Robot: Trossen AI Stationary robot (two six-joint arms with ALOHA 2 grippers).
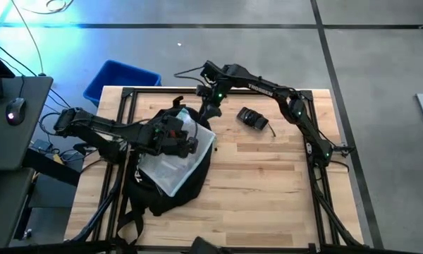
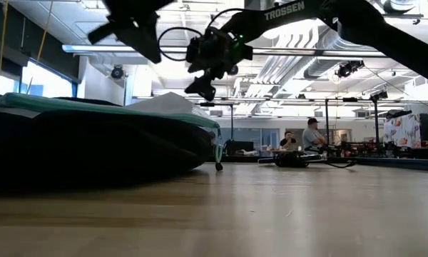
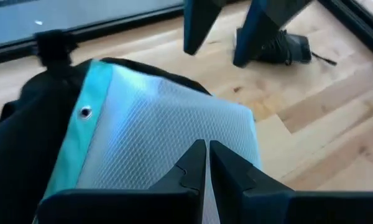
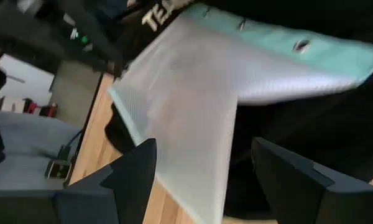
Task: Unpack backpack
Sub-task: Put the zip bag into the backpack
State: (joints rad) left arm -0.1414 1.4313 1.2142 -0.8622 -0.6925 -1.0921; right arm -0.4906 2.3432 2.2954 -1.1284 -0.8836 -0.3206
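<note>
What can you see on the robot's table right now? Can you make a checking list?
Surface: wooden table, mostly bare on the right.
Job's things: black backpack lying on the left side; a clear mesh pouch with a teal edge lies on it.
Clutter: small black object near the back edge.
Grippers: left gripper over the pouch, fingers shut; right gripper above the backpack's far end, fingers open.
Cables: black wires by the left arm's base.
Surroundings: blue bin on the floor behind the table; people sitting far off.
</note>
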